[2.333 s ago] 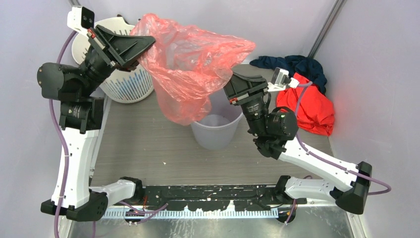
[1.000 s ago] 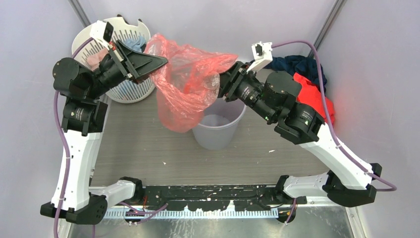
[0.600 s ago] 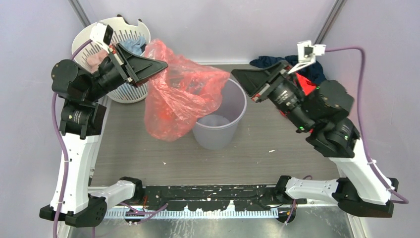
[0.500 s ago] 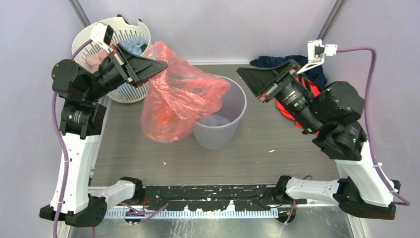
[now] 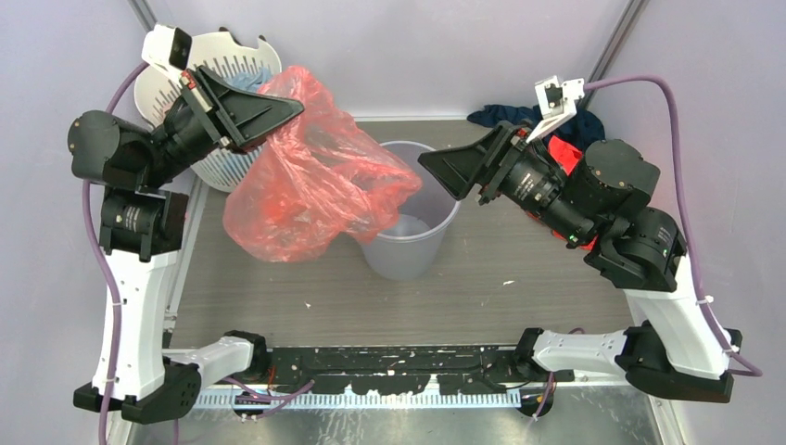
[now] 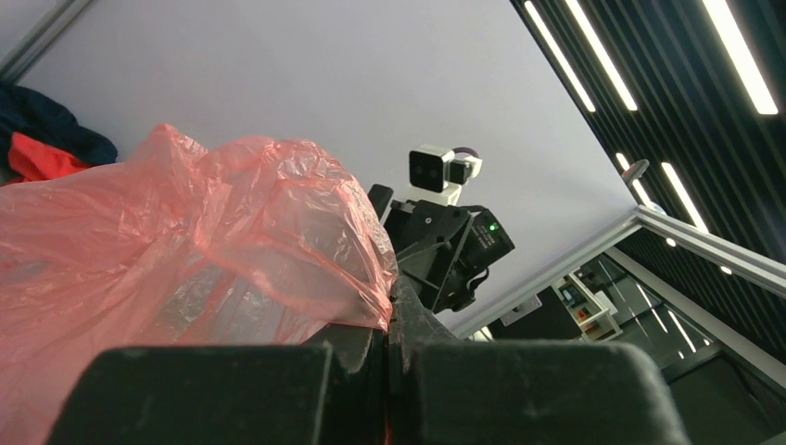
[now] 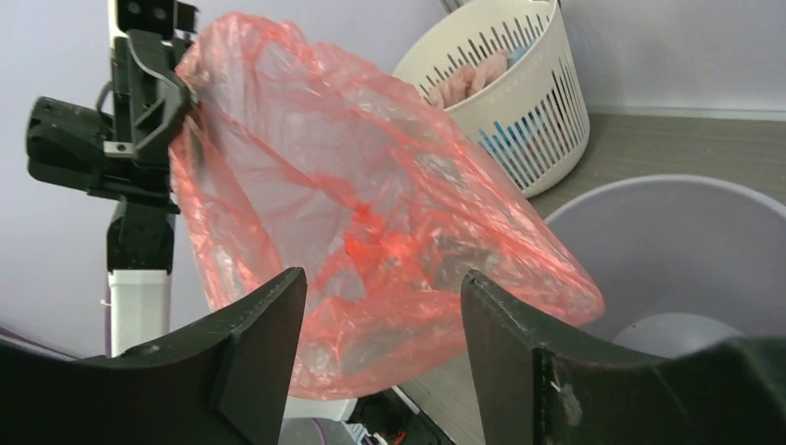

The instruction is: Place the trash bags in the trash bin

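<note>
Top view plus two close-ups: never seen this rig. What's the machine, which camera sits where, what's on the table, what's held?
Two robot arms are bolted at the near edge of the table. The wide picture comes from a fixed camera above and behind them. Each close-up comes from a camera on one wrist, looking along that arm's own fingers. A grey bin stands mid-table, a white slotted basket is at the far left corner, and clothes lie far right. The left fingers are shut on a red plastic bag, held up in the air. Most of it hangs left of the bin, with one end at the rim. The right fingers are open and empty, pointing at the bag.
</note>
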Controlling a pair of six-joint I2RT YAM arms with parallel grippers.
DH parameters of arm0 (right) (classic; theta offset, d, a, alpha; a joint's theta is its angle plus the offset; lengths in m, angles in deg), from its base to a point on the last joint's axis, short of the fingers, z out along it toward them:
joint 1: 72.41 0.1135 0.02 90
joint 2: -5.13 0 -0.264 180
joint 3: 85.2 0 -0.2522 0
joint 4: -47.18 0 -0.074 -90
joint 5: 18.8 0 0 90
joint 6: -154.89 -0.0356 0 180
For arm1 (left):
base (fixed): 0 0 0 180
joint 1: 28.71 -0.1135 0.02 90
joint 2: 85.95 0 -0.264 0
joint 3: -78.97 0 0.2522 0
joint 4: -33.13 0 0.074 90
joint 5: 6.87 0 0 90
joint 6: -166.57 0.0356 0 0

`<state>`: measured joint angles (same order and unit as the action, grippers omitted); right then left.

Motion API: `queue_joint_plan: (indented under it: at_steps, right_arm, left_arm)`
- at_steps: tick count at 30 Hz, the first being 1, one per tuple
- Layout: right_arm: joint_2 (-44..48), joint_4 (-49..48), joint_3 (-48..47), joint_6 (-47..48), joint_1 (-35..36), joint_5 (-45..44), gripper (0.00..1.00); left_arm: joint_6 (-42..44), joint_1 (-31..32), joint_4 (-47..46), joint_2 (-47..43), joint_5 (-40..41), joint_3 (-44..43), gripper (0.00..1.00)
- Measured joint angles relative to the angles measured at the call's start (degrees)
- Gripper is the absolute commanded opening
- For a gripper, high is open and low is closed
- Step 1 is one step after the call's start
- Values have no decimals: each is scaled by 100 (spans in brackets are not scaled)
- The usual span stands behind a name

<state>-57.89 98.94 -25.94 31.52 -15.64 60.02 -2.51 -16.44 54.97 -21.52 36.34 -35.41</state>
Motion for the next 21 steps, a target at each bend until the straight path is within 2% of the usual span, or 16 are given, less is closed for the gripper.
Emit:
queue_joint_plan:
  at_steps: [3,10,13,16,21]
  right_arm:
    - [39,306,0,-55,0,26,75]
    - [299,728,323,-393,0,199,76]
    - [398,820,706,-649,0,284,74]
    - [411,940,962,-1008,0,455,68]
    - [398,807,1456,-1685,0,918,66]
  left_arm:
    - [-149,0,-181,-20,-7,2,0]
    - [-455,0,-660,96,-68,11,0]
    - [-498,0,-866,127,-103,170,0]
    - [-647,0,-1150,125,-144,496,0]
    - [-824,2,-1307,153,-234,765,0]
